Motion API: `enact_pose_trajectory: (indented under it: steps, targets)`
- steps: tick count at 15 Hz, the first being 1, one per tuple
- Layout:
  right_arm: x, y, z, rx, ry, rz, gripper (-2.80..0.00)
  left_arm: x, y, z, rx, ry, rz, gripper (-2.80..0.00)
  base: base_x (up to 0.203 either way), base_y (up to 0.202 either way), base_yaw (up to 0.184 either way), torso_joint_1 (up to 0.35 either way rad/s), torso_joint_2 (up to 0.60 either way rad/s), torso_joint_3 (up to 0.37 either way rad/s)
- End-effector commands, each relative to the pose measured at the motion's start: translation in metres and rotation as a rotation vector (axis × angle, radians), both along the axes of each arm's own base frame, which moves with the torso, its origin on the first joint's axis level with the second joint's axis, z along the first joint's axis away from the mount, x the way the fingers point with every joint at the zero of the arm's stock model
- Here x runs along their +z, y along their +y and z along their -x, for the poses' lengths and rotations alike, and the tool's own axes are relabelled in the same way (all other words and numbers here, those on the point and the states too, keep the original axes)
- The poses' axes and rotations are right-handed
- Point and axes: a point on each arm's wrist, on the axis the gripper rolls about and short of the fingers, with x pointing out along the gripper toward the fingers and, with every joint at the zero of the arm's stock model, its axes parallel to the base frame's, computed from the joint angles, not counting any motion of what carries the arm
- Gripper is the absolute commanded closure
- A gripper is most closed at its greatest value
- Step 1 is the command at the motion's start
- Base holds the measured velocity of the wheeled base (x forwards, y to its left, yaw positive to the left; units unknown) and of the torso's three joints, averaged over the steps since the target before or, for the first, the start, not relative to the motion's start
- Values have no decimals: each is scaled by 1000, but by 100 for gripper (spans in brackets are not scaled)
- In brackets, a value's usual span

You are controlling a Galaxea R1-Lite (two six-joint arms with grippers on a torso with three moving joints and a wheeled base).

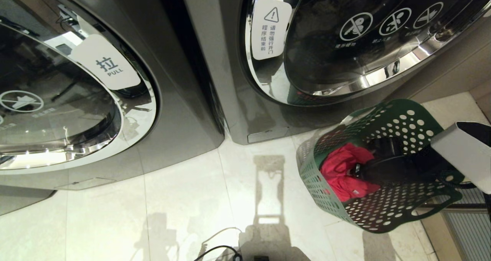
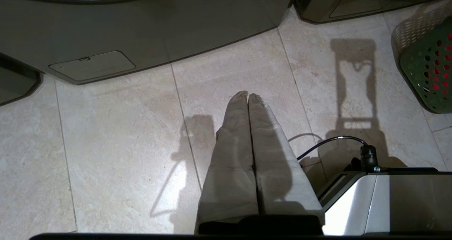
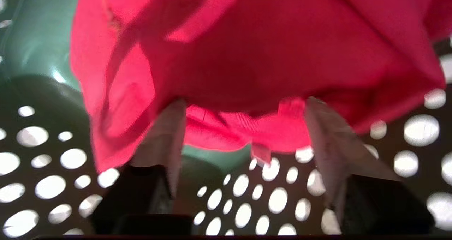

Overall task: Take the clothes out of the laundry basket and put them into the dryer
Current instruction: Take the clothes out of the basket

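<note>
pale floor tiles (image 1: 184, 199) hold a green basket (image 1: 383, 215) at lower right. right gripper (image 3: 243, 134) gapes wide around the soft, light red cloth (image 3: 247, 56), gripping nothing; grab a thick fold.

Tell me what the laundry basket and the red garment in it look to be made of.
Laundry basket: looks like rigid moulded plastic, dark green with a slight sheen, its walls punched with round holes. Red garment: soft matte woven or knit fabric, judging by its folds and hems; the exact fibre can't be told.
</note>
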Motion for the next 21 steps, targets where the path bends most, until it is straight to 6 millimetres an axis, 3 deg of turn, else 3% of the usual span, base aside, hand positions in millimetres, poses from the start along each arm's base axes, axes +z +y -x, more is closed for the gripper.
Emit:
enact_pose_trajectory:
  steps: [1, 7, 11, 14, 16, 21]
  targets:
    - [-10, -3, -8, 8, -1, 13, -280, 0, 0, 0, 0, -1, 0, 0, 0, 0, 0, 0, 0, 0]
    - [-13, -10, -29, 4, -49, 63, -280, 0, 0, 0, 0, -1, 0, 0, 0, 0, 0, 0, 0, 0]
    - [28, -7, -22, 3, -31, 42, -280, 0, 0, 0, 0, -1, 0, 0, 0, 0, 0, 0, 0, 0]
    - [58, 10, -19, 16, -49, 28, -280, 0, 0, 0, -1, -1, 0, 0, 0, 0, 0, 0, 0, 0]
    - [52, 24, -20, 45, -29, 40, -280, 0, 0, 0, 0, -1, 0, 0, 0, 0, 0, 0, 0, 0]
    - [3, 37, -40, -44, 33, 191, -280, 0, 0, 0, 0, -1, 0, 0, 0, 0, 0, 0, 0, 0]
